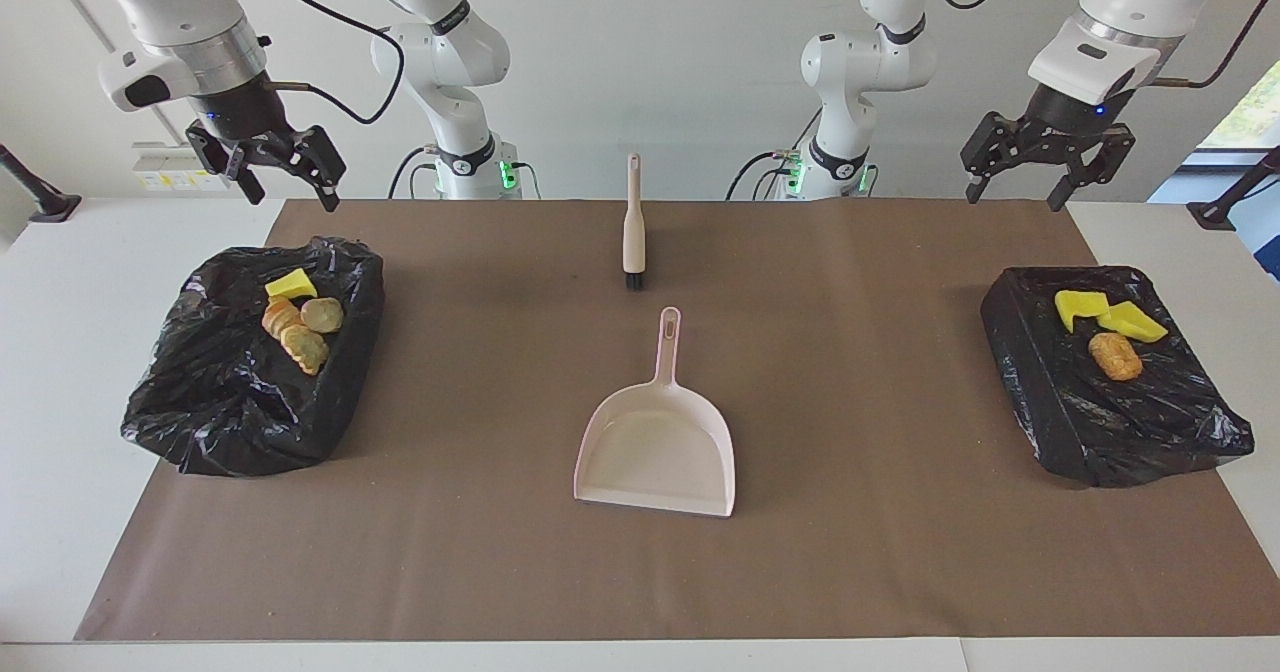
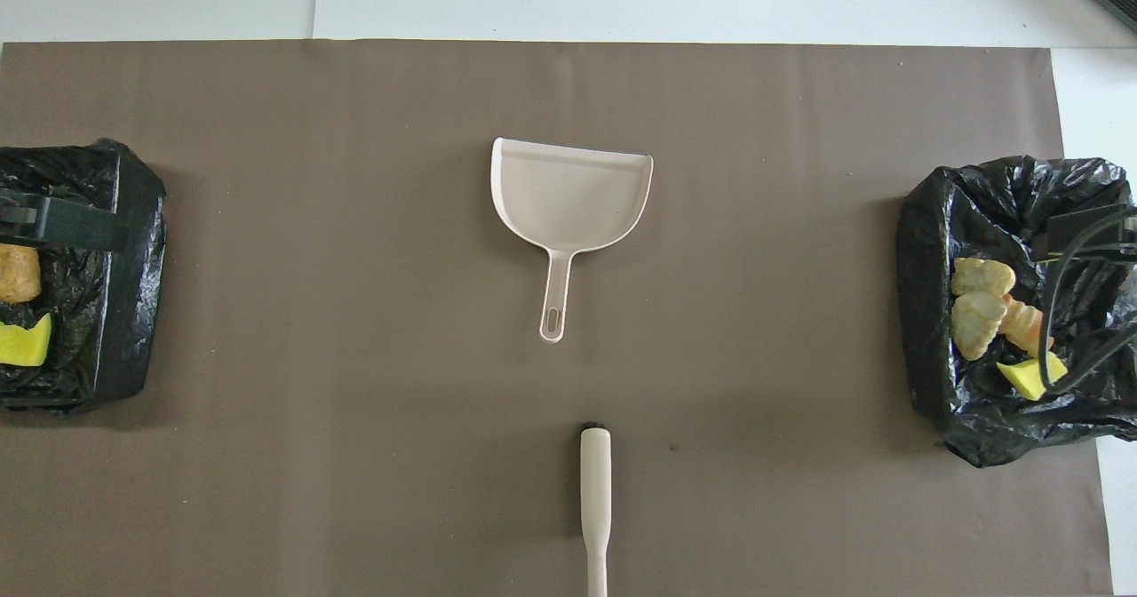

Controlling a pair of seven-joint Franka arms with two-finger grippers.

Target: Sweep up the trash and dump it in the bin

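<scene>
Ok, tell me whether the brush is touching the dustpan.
Apart. The facing view shows bare brown mat between the brush bristles and the dustpan handle tip.

Trash, two lots, each lying in a black-lined bin.
Lot at the right arm's end [image 1: 300,327]: one yellow sponge chunk, three tan-brown bread-like lumps, clustered and touching.
Lot at the left arm's end [image 1: 1105,327]: two bright yellow sponge chunks side by side, one orange-brown lump just beside them.

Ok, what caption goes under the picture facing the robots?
Trash sits in both black bins, dustpan and brush lie unused.
</scene>
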